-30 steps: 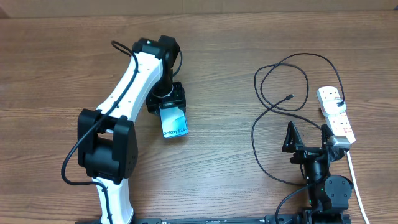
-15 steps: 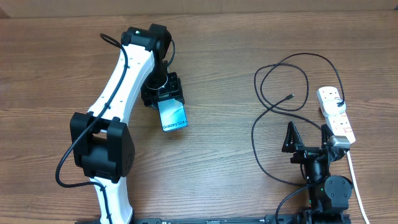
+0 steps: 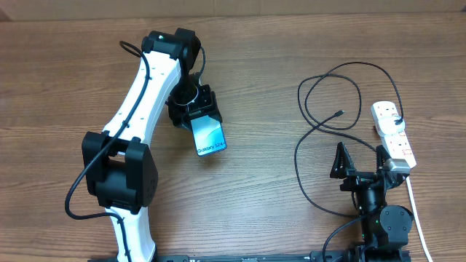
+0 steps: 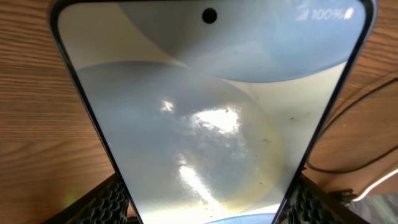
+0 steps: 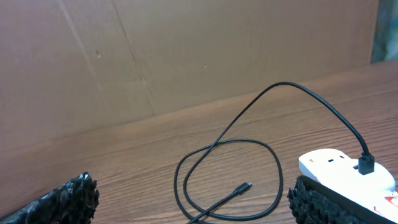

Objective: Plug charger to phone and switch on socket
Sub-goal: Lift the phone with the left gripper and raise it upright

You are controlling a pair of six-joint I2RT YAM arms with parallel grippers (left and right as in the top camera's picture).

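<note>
A robotics lab or test bench is indicated, not a home. A bare wood-grain table is seen, with two robot arms mounted at its near edge: a white-and-black left arm and a black right arm. A plain brown cardboard-like panel is set up along the table's far edge. On the table's right side a white socket strip and a looping black charger cable are laid out, and over its left half a phone is clamped in the left gripper.
</note>
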